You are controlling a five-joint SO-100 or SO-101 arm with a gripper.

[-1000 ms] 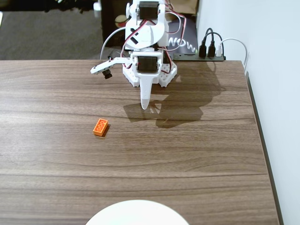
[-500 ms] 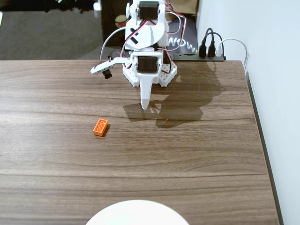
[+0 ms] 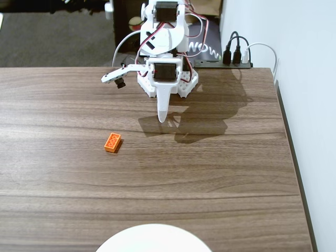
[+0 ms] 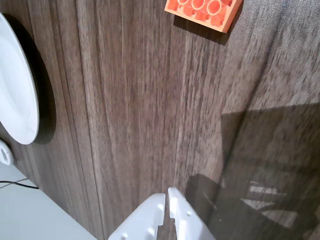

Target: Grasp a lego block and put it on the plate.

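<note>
The orange lego block (image 3: 112,142) lies flat on the wooden table, studs down, left of centre in the fixed view. In the wrist view it (image 4: 204,12) sits at the top edge, partly cut off. The white plate (image 3: 153,239) shows at the bottom edge of the fixed view, and at the left edge of the wrist view (image 4: 15,95). My white gripper (image 3: 163,116) hangs over the table near the arm's base, right of and behind the block, apart from it. In the wrist view the gripper (image 4: 167,194) is shut and empty.
The arm's base (image 3: 168,79) stands at the table's back edge. A black power strip with plugs (image 3: 236,55) lies at the back right by the wall. The table's right edge (image 3: 291,157) runs along the wall. A white disc (image 4: 5,152) lies by the plate.
</note>
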